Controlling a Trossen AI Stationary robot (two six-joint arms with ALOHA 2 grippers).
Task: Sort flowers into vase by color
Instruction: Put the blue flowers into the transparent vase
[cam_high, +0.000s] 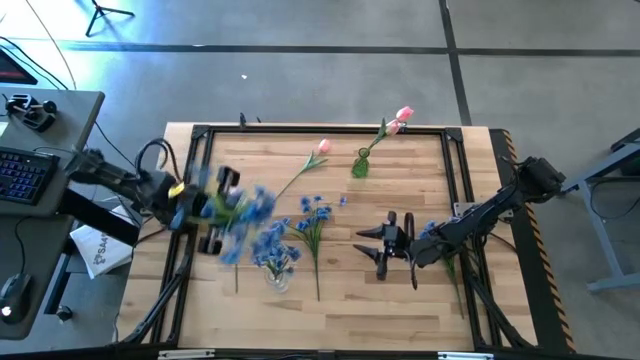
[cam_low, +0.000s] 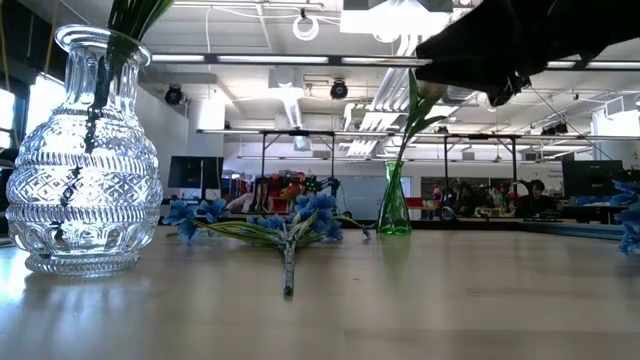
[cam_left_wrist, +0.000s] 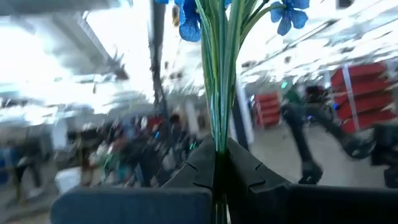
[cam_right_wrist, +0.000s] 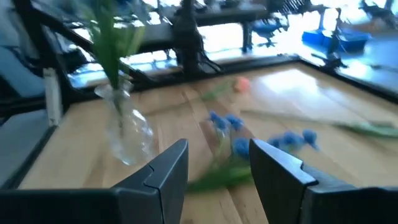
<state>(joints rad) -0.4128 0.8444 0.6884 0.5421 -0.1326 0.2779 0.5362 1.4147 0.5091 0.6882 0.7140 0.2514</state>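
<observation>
My left gripper (cam_high: 218, 208) is over the table's left part, shut on a blue-blossomed flower (cam_high: 252, 222) that shows blurred beside the clear glass vase (cam_high: 278, 272). That vase (cam_low: 85, 160) holds green stems with blue blossoms. Another blue flower (cam_high: 314, 224) lies flat mid-table, and a pink tulip (cam_high: 312, 158) lies beyond it. A green vase (cam_high: 360, 166) at the far side holds a pink tulip (cam_high: 402, 118). My right gripper (cam_high: 386, 246) hovers open right of centre, facing the lying blue flower (cam_right_wrist: 236, 140). Its fingers touch nothing. My left gripper pinches the blue flower's bundled green stems (cam_left_wrist: 217, 140) between its two shut fingers (cam_left_wrist: 249, 171). The stems run straight out from the fingertips, with the blossoms (cam_left_wrist: 189, 18) at the far end. The flower is off the table, and only the room shows behind it.
A black frame (cam_high: 320, 130) borders the wooden table top. A further blue flower (cam_high: 440, 240) lies under my right arm near the right rail. A keyboard and desk (cam_high: 30, 165) stand off the left edge. Bare wood shows along the near side (cam_high: 350, 315).
</observation>
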